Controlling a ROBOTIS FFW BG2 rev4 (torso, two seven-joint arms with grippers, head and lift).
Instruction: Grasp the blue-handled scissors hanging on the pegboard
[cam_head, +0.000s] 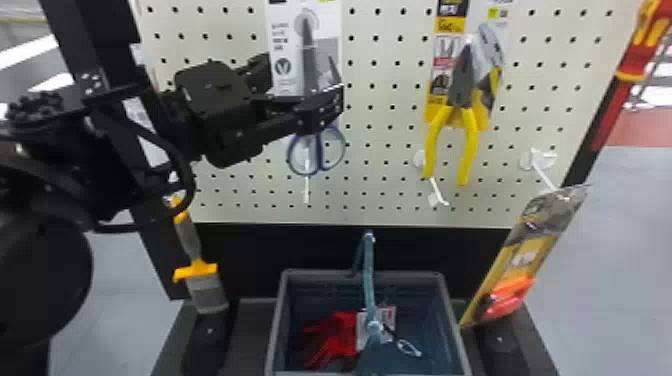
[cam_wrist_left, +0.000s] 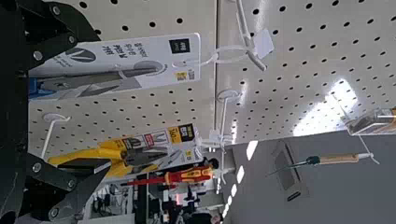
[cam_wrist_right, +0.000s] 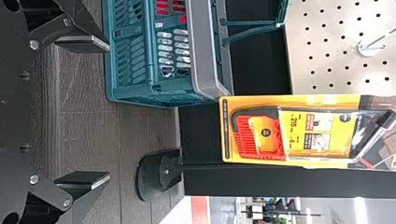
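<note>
Left gripper (cam_wrist_left: 103, 99) half open; blue-handled scissors (cam_head: 310, 65) should be centred between its fingers before closing, yellow pliers (cam_head: 470, 145) at right avoided.

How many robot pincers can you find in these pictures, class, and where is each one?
2. The left pincer is open at the blue-handled scissors on the pegboard; the right pincer is open, facing the basket.

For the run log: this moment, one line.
left tool: open, at scissors | scissors: hanging, not gripped | right tool: open, facing basket
</note>
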